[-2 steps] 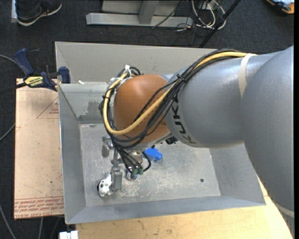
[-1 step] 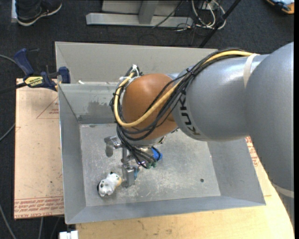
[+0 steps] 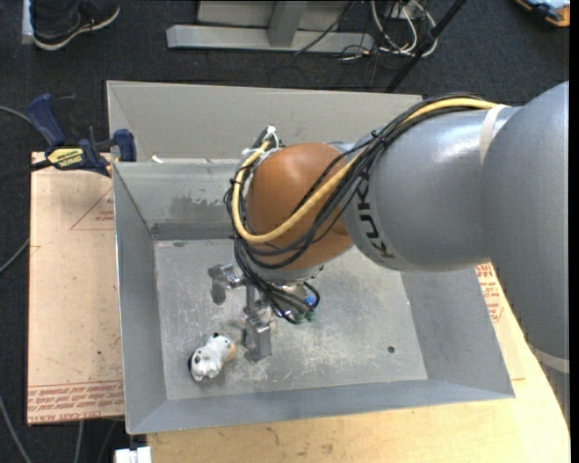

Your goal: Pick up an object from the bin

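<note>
Dark carpet lies round the bin, with a shoe at the far left corner of the view, a flat grey base beyond the bin and a tangle of cables next to it. Inside, the bin's sloping grey walls run down to a flat floor, scuffed and scratched pale, most of all toward the left and middle. A small dark speck marks the floor's right part.

From the right the thick grey arm reaches in over the bin. Its wrist wears a rounded orange cover, and yellow and black leads loop round it.

Below the cover the hand hangs low over the middle of the floor, released: its two grey fingers stand apart, with only bare floor between them.

A small white and black toy, tan at one end, lies on the floor near the front left corner. It is just beside the nearer finger, to the left of it, and is not held. I cannot tell whether the two touch.
</note>
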{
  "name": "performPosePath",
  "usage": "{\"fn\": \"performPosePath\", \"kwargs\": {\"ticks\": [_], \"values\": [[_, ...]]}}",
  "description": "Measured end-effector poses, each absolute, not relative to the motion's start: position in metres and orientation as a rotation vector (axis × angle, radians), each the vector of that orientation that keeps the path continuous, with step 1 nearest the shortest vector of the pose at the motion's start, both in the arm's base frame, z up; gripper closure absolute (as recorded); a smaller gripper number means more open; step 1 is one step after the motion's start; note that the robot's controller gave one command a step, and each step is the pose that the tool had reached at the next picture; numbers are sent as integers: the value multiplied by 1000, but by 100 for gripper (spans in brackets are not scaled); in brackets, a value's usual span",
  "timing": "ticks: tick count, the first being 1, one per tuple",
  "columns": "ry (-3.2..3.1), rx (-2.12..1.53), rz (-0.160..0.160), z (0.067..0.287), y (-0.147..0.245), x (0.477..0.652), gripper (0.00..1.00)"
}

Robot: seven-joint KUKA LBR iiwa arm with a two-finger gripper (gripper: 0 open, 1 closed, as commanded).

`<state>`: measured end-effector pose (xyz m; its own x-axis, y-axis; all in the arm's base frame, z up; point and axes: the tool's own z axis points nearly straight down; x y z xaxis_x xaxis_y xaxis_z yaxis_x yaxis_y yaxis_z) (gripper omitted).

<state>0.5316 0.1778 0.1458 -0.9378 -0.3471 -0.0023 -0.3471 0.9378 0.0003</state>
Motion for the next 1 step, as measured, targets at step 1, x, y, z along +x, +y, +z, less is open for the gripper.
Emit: {"fn": "performPosePath", "kwargs": {"ticks": [1], "values": [[3029, -821, 2, 110, 168, 523, 0]]}}
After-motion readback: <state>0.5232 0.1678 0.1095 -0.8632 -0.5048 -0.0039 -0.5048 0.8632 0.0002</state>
